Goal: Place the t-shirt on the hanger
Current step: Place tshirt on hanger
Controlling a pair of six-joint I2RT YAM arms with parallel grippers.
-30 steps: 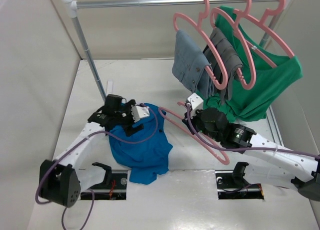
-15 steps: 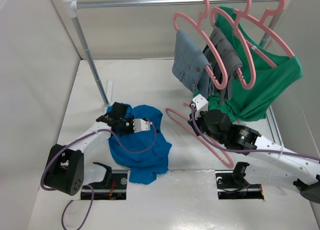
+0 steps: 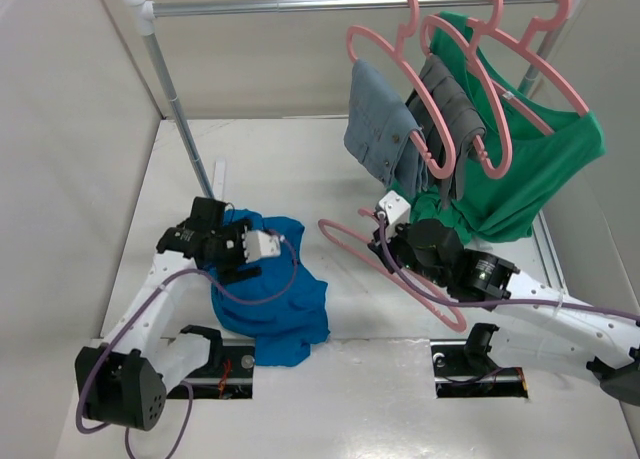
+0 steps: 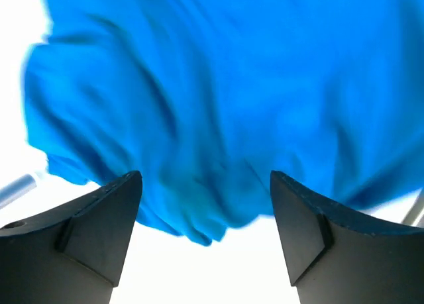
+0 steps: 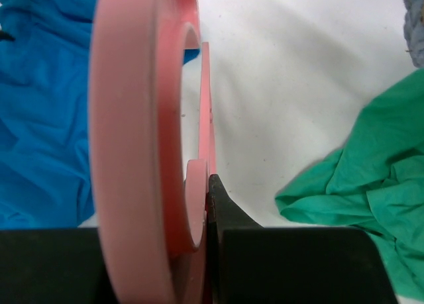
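Grasp step in hand: my left gripper [image 4: 205, 185] hangs open over the t-shirt [image 4: 218, 85], my right gripper [image 5: 202, 218] clamps the hanger [image 5: 132, 118]; next, pinch cloth near the neck.

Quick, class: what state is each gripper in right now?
Left gripper: open, jaws apart facing the t-shirt, holding nothing.
Right gripper: closed on the hanger.

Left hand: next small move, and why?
Probably ease the left hand forward onto the t-shirt and close. Its jaws stand open with the blue cloth bunched just beyond them, nothing gripped. The right hand is clamped on the hanger beside the shirt, so the cloth seems the missing piece.
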